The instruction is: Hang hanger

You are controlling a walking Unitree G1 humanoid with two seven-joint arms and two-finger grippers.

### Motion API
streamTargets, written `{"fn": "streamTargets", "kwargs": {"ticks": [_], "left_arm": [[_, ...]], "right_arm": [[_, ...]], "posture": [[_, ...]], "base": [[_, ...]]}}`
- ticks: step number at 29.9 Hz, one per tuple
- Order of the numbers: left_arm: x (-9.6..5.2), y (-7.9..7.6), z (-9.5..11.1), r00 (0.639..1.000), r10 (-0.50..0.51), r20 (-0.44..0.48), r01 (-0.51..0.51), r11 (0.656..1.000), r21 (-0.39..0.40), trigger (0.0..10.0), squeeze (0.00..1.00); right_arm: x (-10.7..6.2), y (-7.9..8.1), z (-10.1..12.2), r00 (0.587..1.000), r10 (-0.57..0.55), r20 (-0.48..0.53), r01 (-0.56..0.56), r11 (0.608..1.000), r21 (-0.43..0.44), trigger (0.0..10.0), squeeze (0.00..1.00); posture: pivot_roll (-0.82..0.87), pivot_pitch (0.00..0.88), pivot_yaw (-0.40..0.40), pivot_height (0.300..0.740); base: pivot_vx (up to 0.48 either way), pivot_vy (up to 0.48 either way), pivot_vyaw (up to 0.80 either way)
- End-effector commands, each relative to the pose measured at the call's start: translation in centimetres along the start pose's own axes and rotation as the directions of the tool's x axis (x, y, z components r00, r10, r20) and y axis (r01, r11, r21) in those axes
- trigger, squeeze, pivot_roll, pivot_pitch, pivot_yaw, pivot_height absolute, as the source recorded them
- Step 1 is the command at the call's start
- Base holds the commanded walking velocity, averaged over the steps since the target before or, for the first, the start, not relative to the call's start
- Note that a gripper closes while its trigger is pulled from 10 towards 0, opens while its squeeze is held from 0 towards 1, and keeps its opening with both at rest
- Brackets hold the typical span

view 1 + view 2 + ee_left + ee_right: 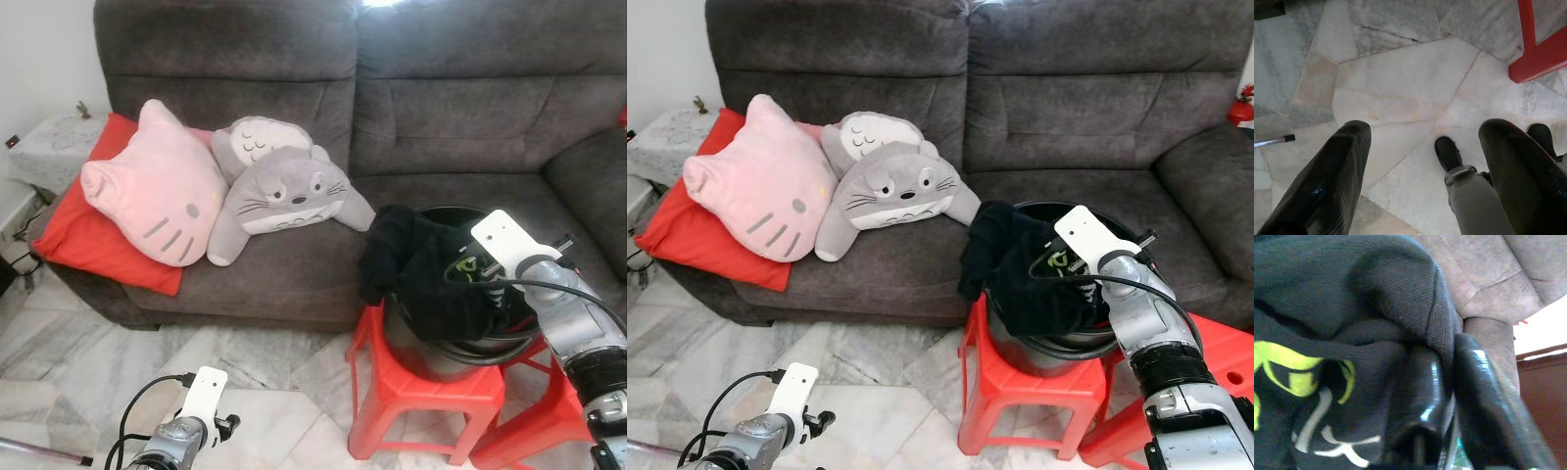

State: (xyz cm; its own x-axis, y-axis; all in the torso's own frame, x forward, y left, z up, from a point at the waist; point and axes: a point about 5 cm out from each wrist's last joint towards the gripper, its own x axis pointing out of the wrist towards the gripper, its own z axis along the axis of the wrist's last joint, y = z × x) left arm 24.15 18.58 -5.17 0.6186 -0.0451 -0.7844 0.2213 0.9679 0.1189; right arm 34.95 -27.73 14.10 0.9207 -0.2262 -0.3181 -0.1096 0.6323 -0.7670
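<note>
Right claw (1444,396) is down in the black tub (460,352) on the red stool (421,392) by the sofa (392,98), fingers pinched shut on a fold of the black garment (421,269) with green print. Left claw (1420,166) hangs wide open over the marble floor (1400,83), holding nothing. Can't make out a hanger anywhere.

sofas: one, dark grey sofa (441,88)
cushions: three on the sofa, well away from the right gripper: one red cushion (83,230), one pink cat cushion (157,186), one grey plush cushion (279,186)
red stools: two, one red stool (421,392) under the bucket, a second stool (549,411) just beside it
buckets: one black bucket (441,357)
dark garments: one black garment (421,269), at the right gripper
grippers: two, left gripper (1420,147), right gripper (1449,382)
</note>
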Motion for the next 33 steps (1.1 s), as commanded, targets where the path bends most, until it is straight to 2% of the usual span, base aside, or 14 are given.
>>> {"fn": "streamTargets", "kwargs": {"ticks": [1, 4, 6, 10, 15, 25, 28, 33], "left_arm": [[-0.1, 0.2, -0.4, 1.0, 0.003, -0.024, -0.003, 1.0, 0.017, 10.0, 0.0], [-0.1, 0.2, -0.4, 1.0, 0.003, -0.024, -0.003, 1.0, 0.017, 10.0, 0.0], [-0.1, 0.2, -0.4, 1.0, 0.003, -0.024, -0.002, 1.0, 0.017, 10.0, 0.0], [-0.1, 0.3, -0.4, 1.0, 0.003, -0.025, -0.002, 1.0, 0.018, 10.0, 0.0], [-0.1, 0.3, -0.4, 1.0, 0.003, -0.025, -0.002, 1.0, 0.019, 10.0, 0.0], [-0.1, 0.3, -0.5, 1.0, 0.002, -0.025, -0.002, 1.0, 0.019, 10.0, 0.0], [-0.1, 0.3, -0.5, 1.0, 0.002, -0.026, -0.002, 1.0, 0.018, 10.0, 0.0], [-0.1, 0.4, -0.4, 1.0, 0.004, -0.025, -0.003, 1.0, 0.019, 10.0, 0.0]], "right_arm": [[0.0, -0.5, 0.2, 1.0, 0.001, 0.013, -0.001, 1.0, 0.028, 10.0, 1.0], [0.0, -0.5, 0.3, 1.0, 0.006, 0.02, -0.007, 0.999, 0.041, 10.0, 1.0], [0.0, -0.5, 0.5, 0.999, 0.008, 0.034, -0.011, 0.995, 0.095, 10.0, 1.0], [-0.1, -1.0, 0.7, 0.998, -0.01, 0.054, 0.003, 0.991, 0.135, 10.0, 1.0], [-0.3, -1.5, 1.0, 0.996, -0.042, 0.074, 0.031, 0.989, 0.142, 10.0, 1.0], [-1.4, -0.3, 1.8, 0.988, -0.018, 0.154, -0.022, 0.967, 0.255, 10.0, 1.0], [-2.3, 0.9, 2.0, 0.984, 0.005, 0.18, -0.064, 0.944, 0.325, 10.0, 1.0], [-4.8, 2.4, 3.6, 0.947, -0.043, 0.317, -0.105, 0.894, 0.436, 10.0, 1.0]], "posture": [[-0.15, 0.0, 0.05, 0.74], [-0.15, 0.0, 0.05, 0.74], [-0.15, 0.0, 0.05, 0.74], [-0.15, 0.0, 0.053, 0.74], [-0.15, 0.0, 0.053, 0.74], [-0.15, 0.0, 0.053, 0.74], [-0.15, 0.0, 0.053, 0.74], [-0.16, 0.0, 0.053, 0.74]], "base": [[0.0, 0.0, 0.0], [0.0, 0.0, 0.0], [0.0, 0.0, 0.0], [0.0, 0.0, 0.0], [0.0, 0.0, 0.0], [0.0, 0.0, 0.0], [0.0, 0.0, 0.0], [0.0, 0.0, 0.0]]}}
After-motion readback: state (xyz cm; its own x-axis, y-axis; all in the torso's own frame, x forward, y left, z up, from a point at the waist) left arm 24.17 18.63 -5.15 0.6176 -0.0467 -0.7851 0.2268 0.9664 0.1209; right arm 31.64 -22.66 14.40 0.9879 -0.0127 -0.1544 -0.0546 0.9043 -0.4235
